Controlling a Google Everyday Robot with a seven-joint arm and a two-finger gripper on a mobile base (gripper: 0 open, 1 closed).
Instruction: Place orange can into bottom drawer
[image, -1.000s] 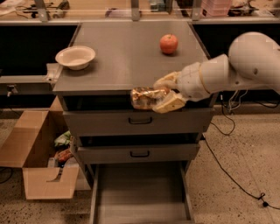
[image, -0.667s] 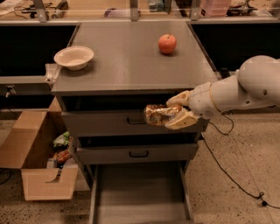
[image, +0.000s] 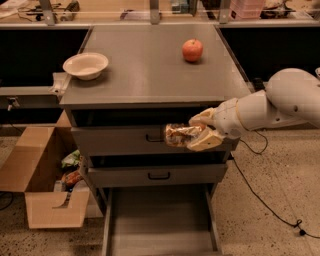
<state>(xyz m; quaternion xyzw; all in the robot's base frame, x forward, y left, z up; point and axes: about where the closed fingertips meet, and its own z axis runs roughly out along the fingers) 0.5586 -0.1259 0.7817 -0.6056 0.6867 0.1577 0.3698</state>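
My gripper (image: 199, 131) reaches in from the right on a white arm and is shut on the orange can (image: 181, 135), a crinkly gold-brown cylinder held sideways. The can hangs in front of the top drawer's face, well above the bottom drawer (image: 160, 220). The bottom drawer is pulled out, a wide grey tray with a bare floor and low sides, directly below the can.
A round orange-red apple (image: 192, 50) and a white bowl (image: 85, 65) sit on the grey cabinet top (image: 145, 75). Two upper drawers with black handles (image: 158, 175) are closed. An open cardboard box (image: 47, 185) stands on the floor at left. A black cable (image: 265, 200) runs across the floor at right.
My gripper with the orange can has moved down and to the right, from the cabinet top's front edge to in front of the top drawer's face.
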